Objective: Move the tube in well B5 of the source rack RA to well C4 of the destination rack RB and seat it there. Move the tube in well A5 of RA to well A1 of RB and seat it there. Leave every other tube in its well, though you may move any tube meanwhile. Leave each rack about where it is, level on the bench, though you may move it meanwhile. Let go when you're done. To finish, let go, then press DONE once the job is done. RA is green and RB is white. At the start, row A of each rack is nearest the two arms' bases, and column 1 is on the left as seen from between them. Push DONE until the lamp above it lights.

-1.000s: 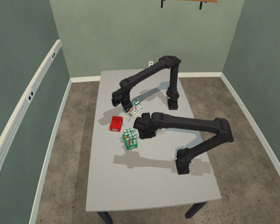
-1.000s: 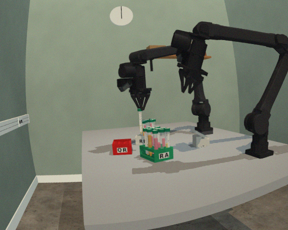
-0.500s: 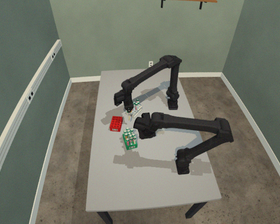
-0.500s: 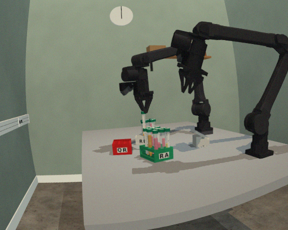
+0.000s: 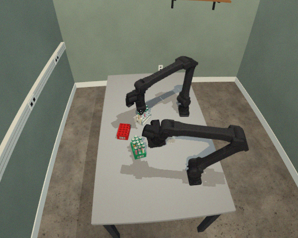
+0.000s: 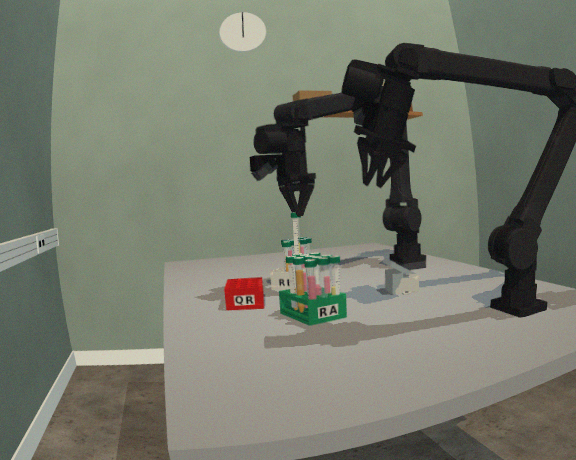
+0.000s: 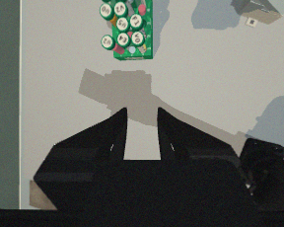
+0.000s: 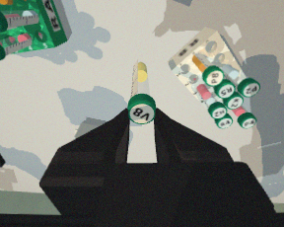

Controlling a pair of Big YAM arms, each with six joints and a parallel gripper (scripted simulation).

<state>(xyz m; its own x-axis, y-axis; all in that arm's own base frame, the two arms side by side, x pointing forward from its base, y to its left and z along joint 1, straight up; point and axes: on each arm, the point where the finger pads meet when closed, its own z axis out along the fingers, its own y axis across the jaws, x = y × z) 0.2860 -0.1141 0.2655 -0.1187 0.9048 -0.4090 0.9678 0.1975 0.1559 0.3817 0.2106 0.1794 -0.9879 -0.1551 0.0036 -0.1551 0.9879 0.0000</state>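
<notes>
Tube [image 6: 295,231] [image 8: 141,110] "V8" in R gripper [image 6: 298,214] [image 8: 142,113]

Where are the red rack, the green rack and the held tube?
Red rack [image 5: 123,131] [image 6: 244,294]: top and exterior views, body.
Green rack [image 5: 139,157] [image 6: 328,311] [image 7: 133,58] [image 8: 54,25]: all four views, end wall.
Held tube [image 6: 296,231] [image 8: 141,110]: exterior view, upper shaft; right wrist view, cap.

Slim clear tube [image 6: 296,235] [image 8: 142,110], green cap, yellow content low inside: upright, cap pinched in right gripper [image 5: 142,112] [image 6: 297,213] [image 8: 141,113], raised above desk. Green rack RA [image 5: 145,155] [image 6: 314,316] [image 7: 150,44] [image 8: 63,37]: near, level, crowded with green-capped tubes. White rack RB [image 5: 146,120] [image 6: 274,281] [image 8: 206,37]: farther, level on desk, several capped tubes standing in wells, other wells open.
</notes>
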